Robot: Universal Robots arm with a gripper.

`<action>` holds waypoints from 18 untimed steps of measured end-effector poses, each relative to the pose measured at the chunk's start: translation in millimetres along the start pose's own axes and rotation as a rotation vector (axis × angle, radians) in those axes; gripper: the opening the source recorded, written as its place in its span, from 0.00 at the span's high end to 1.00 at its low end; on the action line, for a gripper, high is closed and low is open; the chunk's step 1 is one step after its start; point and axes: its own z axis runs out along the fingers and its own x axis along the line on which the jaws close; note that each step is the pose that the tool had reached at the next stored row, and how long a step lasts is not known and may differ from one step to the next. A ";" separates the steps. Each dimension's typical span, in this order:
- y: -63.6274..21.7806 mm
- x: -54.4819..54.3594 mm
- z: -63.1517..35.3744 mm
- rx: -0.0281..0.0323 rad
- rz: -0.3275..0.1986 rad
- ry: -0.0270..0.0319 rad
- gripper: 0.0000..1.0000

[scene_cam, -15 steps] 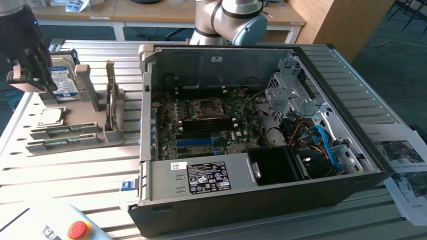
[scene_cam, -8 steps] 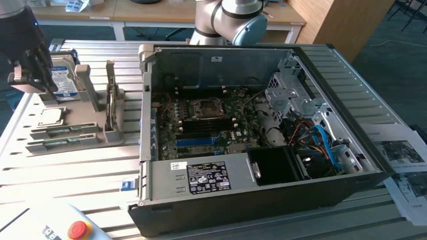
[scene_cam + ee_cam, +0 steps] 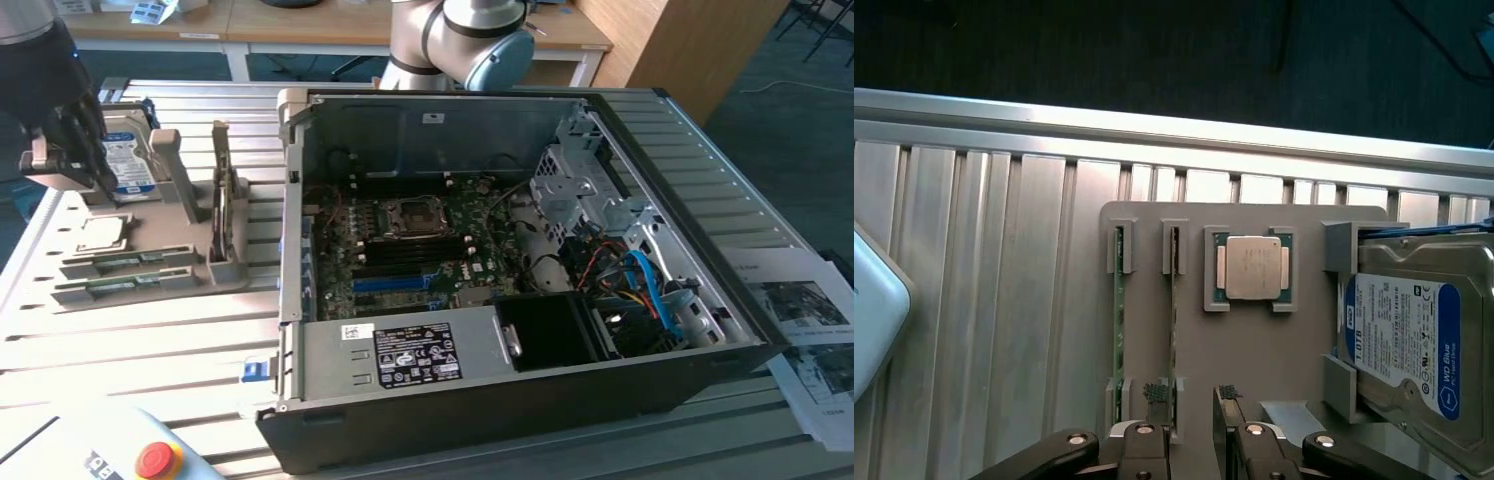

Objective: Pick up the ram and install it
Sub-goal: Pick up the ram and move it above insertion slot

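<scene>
The gripper [image 3: 1191, 395] stands partly open above the grey holder [image 3: 1254, 360]. One end of the ram [image 3: 1174, 310] lies between its two fingertips [image 3: 1154, 392], much closer to one of them; whether that one touches the stick I cannot tell. The ram sits on edge in its slots, not lifted, with a second green stick [image 3: 1119, 320] parallel just beside it and the square silver processor [image 3: 1251, 267] in its own frame on the other side. Beyond the processor a hard drive [image 3: 1419, 340] with a blue and white label leans in its bracket. In the exterior view the holder lies on the slatted aluminium table [image 3: 174, 330] at nine o'clock from the open computer case [image 3: 534, 405]; the hard drive is at the holder's twelve o'clock and the two sticks at its six o'clock. The motherboard [image 3: 427, 245] lies bare inside the case. Printed papers [image 3: 801, 310] rest at the case's three o'clock, and a red stop button [image 3: 158, 458] at its seven o'clock.
</scene>
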 end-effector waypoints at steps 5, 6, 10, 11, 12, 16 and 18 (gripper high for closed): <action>-0.1 0.2 4.2 0.0005 0.000 0.0000 0.69; -0.1 0.3 5.2 0.0006 0.000 0.0000 0.69; -0.2 0.4 9.2 0.0009 0.000 0.0000 0.69; -0.2 0.5 10.1 0.0010 0.000 0.0001 0.69; -0.2 0.5 11.1 0.0012 0.000 0.0001 0.69; -0.2 0.6 14.8 0.0014 0.000 0.0000 0.69; -0.2 0.7 16.5 0.0015 0.000 0.0001 0.69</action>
